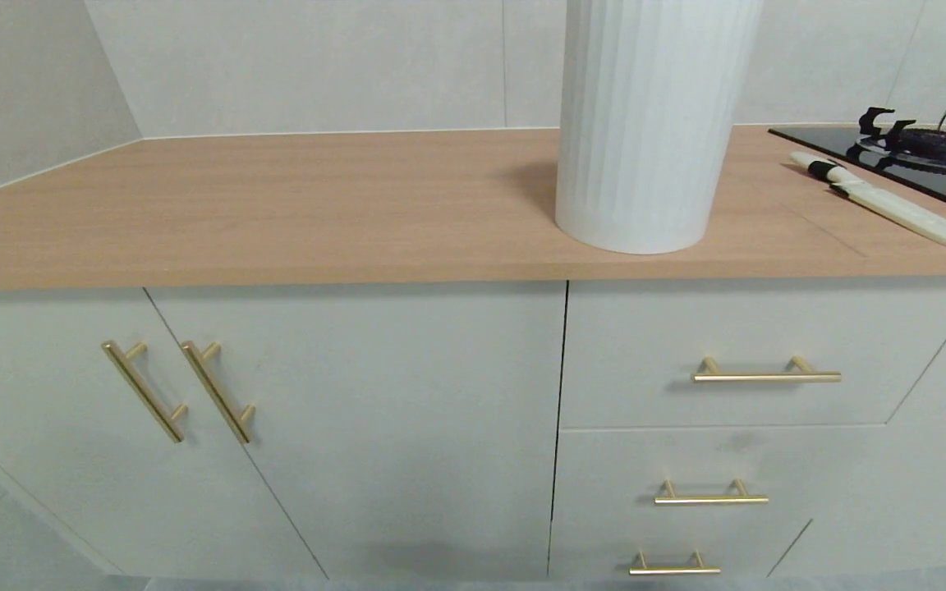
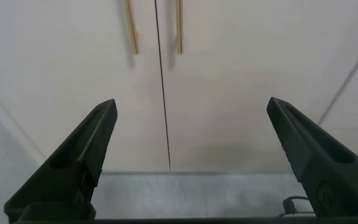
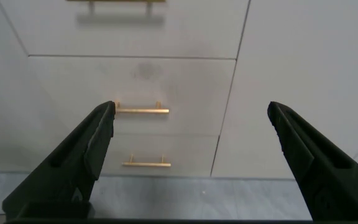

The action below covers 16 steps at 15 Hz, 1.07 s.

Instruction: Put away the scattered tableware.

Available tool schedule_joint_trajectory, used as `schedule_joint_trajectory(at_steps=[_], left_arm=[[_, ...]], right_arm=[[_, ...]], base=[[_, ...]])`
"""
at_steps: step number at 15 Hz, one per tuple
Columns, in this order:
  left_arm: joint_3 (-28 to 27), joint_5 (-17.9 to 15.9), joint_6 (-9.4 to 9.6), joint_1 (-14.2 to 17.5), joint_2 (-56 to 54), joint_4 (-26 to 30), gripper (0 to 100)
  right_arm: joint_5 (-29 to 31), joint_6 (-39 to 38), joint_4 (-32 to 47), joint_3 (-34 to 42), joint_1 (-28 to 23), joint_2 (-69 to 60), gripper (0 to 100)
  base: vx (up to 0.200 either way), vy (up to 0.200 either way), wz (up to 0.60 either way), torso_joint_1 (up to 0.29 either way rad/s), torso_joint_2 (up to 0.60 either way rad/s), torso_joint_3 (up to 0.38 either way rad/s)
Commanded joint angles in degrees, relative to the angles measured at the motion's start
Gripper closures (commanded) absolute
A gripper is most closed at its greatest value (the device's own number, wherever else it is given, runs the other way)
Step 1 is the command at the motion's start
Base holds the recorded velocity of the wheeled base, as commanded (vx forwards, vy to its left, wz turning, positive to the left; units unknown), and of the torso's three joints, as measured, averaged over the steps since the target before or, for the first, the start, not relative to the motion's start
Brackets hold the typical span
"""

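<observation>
Knife (image 1: 879, 201) flat on counter (image 1: 276, 205) at right of frame, beside hob (image 1: 945, 168), not yet stored. Ribbed holder (image 1: 645, 123) upright at upper centre, probably its home. Left jaws and right jaws spread wide, empty, low facing cupboard fronts (image 1: 358, 427).

pale tiled wall (image 1: 317, 66) behind a wooden counter (image 1: 276, 205); 3 drawers (image 1: 769, 328), 2 cabinet doors (image 1: 374, 427), perhaps a grey floor (image 2: 191, 193)

matt wood-grain countertop (image 1: 276, 205), ribbed matt white container (image 1: 645, 123), brushed brass-look handles (image 1: 766, 375), glossy black cooktop (image 1: 916, 160)
</observation>
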<state>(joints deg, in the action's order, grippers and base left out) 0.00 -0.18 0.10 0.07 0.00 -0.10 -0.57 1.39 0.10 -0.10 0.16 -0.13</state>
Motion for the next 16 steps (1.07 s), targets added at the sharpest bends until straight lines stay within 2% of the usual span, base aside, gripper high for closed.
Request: schedule_joint_trajectory(at_steps=[1,8,16], left_arm=[[0.00,0.01,-0.01,0.01,0.00,0.01,0],[0.00,0.01,-0.01,0.01,0.00,0.01,0],[0.00,0.01,-0.01,0.01,0.00,0.01,0]], right_arm=[[-0.04,0.02,-0.01,0.01,0.02,0.13,0],[-0.04,0.02,-0.01,0.01,0.02,0.13,0],[-0.04,0.02,-0.01,0.01,0.02,0.13,0]], base=[[0.200,0.000,0.00,0.007,0.00,0.017],[0.200,0.000,0.00,0.002,0.00,0.004],[0.000,0.000,0.00,0.000,0.00,0.000]])
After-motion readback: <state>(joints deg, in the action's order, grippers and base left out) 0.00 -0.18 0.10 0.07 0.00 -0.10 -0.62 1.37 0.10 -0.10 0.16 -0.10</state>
